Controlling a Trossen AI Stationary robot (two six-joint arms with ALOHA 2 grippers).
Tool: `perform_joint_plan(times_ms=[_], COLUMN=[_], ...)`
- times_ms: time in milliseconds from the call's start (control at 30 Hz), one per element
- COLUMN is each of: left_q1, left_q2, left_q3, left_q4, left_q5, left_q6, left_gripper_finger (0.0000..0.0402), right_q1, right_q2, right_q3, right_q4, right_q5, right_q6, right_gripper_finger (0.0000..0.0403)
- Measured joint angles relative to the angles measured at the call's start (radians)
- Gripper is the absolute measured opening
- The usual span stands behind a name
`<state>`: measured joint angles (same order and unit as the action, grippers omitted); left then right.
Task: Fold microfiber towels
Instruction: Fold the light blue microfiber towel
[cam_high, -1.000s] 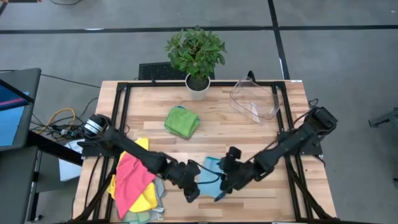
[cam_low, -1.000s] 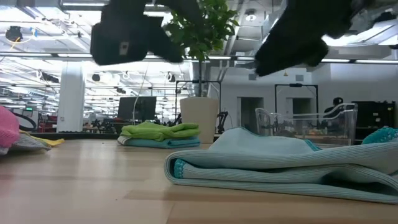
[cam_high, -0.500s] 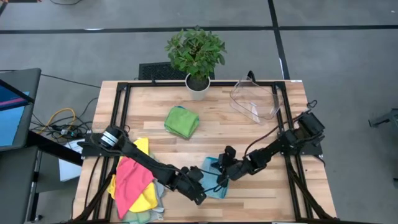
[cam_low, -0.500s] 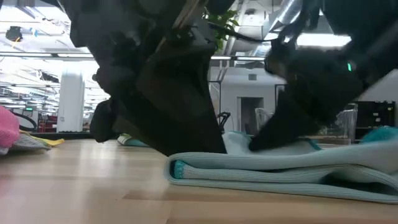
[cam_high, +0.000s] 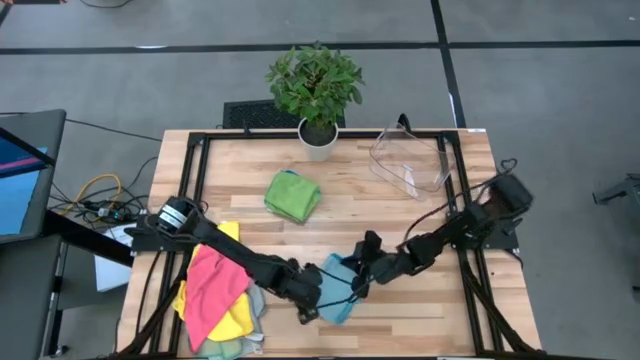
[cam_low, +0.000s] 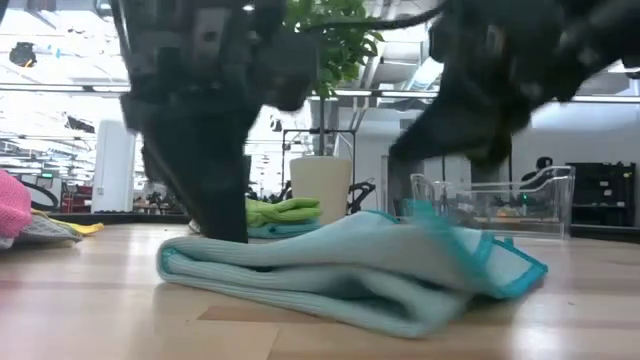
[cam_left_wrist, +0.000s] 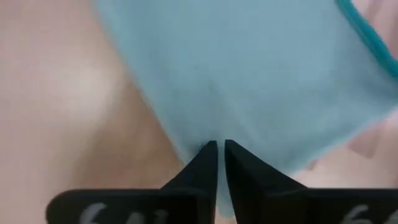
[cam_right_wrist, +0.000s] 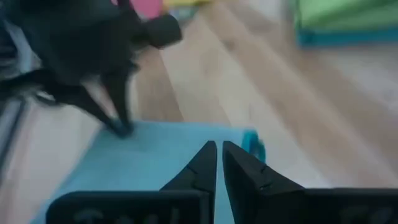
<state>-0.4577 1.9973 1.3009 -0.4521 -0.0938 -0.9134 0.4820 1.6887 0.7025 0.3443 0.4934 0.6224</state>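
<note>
From above I see the pale teal towel (cam_high: 336, 290) lying folded near the front edge of the wooden table (cam_high: 350, 225), with both arms meeting over it. My left gripper (cam_high: 312, 303) reaches in from the left side of the table and sits at the towel's left edge; in the left wrist view its fingers (cam_left_wrist: 208, 165) are pinched together on the teal cloth (cam_left_wrist: 249, 74), which they grasp at its border. My right gripper (cam_high: 358, 278) comes in from the right and is held above the towel's right edge; in the right wrist view its fingers (cam_right_wrist: 206, 165) stand nearly together over the teal cloth (cam_right_wrist: 155, 155), and I cannot tell whether any fabric is caught between them. At table height the towel (cam_low: 350, 265) shows as a thick layered fold with a darker teal hem turned up on one side. A folded bright green towel (cam_high: 292, 195) lies farther back, near the middle of the table, just in front of a potted plant (cam_high: 315, 85). A heap with a pink towel (cam_high: 212, 285) over a yellow towel (cam_high: 232, 320) sits at the front left. A clear plastic bin (cam_high: 412, 160) stands at the back right.
</note>
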Motion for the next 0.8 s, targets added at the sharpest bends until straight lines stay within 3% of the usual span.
perform_joint_plan(times_ms=[200, 300, 433, 533, 700, 800], left_q1=[0.037, 0.06, 0.072, 0.031, -0.06, -0.117], left_q2=[-0.138, -0.189, -0.282, -0.327, -0.332, -0.29], left_q3=[0.003, 0.001, 0.001, 0.002, 0.002, 0.003], left_q4=[-0.145, -0.262, -0.285, -0.244, -0.219, -0.227], left_q5=[-0.072, -0.099, -0.073, 0.001, -0.005, -0.082], left_q6=[0.212, 0.221, 0.028, -0.094, -0.327, -0.585], left_gripper_finger=[0.0002, 0.0002, 0.0004, 0.0026, 0.0114, 0.0178], right_q1=[0.036, 0.041, 0.024, 0.019, -0.014, -0.051], right_q2=[-0.131, -0.128, -0.149, -0.191, -0.224, -0.189], right_q3=[0.002, -0.002, -0.001, 0.021, 0.153, 0.213], right_q4=[-0.037, -0.13, -0.237, -0.339, -0.626, -0.741], right_q5=[-0.002, -0.041, -0.23, -0.313, -0.339, -0.313], right_q6=[-0.075, 0.051, 0.18, 0.192, 0.081, 0.027], right_gripper_finger=[0.0053, 0.0055, 0.0078, 0.011, 0.0181, 0.0216])
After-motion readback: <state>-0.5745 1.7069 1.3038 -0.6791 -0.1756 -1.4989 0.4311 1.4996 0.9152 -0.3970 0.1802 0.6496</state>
